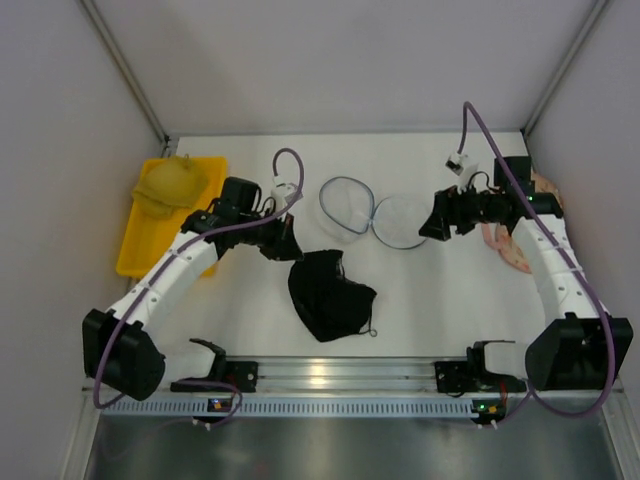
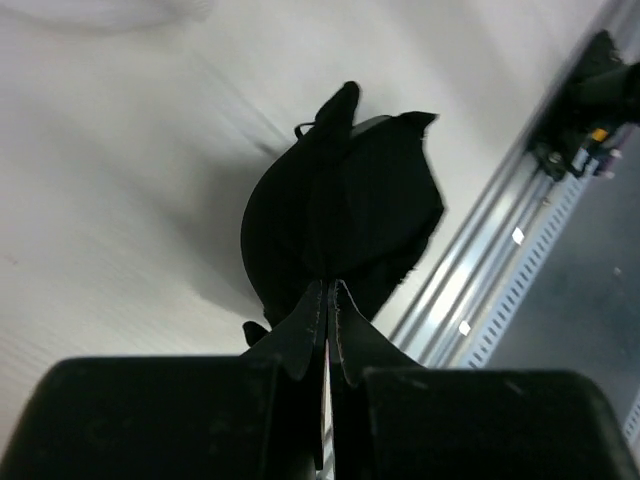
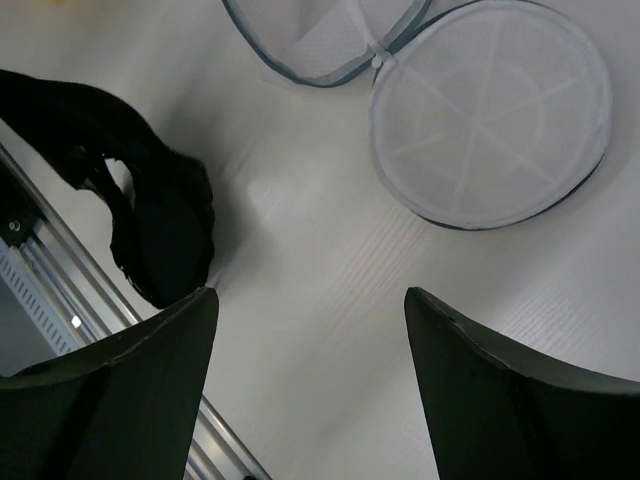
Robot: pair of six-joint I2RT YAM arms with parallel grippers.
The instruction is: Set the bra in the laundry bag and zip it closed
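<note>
The black bra (image 1: 328, 295) hangs from my left gripper over the white table, in front of the mesh bag. My left gripper (image 1: 291, 247) is at its upper left edge, and in the left wrist view the gripper (image 2: 330, 286) is shut on the bra (image 2: 345, 200), pinching the fabric at the tips. The laundry bag lies open as two round mesh halves, the left half (image 1: 346, 205) and the right half (image 1: 402, 220). My right gripper (image 1: 433, 228) is open and empty beside the right half. The right wrist view shows the gripper (image 3: 310, 300), the bag (image 3: 490, 110) and the bra (image 3: 160, 225).
A yellow tray (image 1: 140, 245) at the back left holds a mustard-yellow bra (image 1: 172, 183). A pink floral bra (image 1: 508, 250) lies under my right arm at the right wall. A metal rail (image 1: 340, 375) runs along the near table edge.
</note>
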